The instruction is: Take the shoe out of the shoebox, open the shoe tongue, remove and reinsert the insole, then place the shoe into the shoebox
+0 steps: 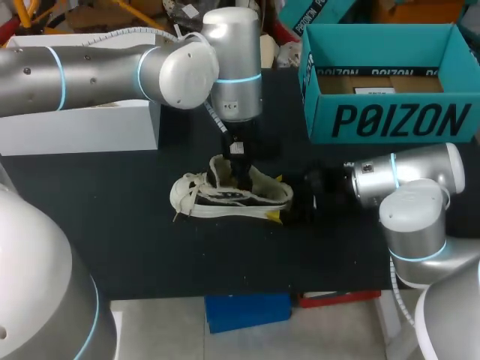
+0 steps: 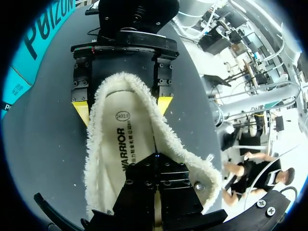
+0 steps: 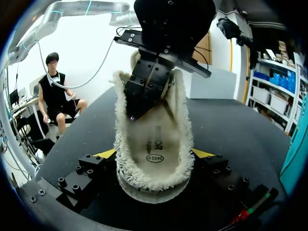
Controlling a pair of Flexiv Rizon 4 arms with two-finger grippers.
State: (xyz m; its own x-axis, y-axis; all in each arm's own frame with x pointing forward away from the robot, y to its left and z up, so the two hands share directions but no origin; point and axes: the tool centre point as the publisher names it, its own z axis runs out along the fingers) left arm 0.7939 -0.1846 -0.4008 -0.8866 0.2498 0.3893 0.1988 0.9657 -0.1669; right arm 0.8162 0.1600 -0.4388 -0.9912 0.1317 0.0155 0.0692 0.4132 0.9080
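Two grippers on one shoe [image 1: 229,196], middle of the tabletop [image 1: 112,225].
Lies lengthwise left to right, heel clenched from both sides by right gripper [image 3: 155,155], toe pointing away from it; left gripper [image 1: 240,174] straight above, down inside the opening over the insole [image 2: 118,144], hold there impossible to tell; shoebox [image 1: 397,120] beyond, far right corner.

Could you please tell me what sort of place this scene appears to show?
Probably a robotics lab test bench: the left arm and right arm meet over a black table, handling a fleece-lined shoe, with an open teal shoebox at the table's far side.
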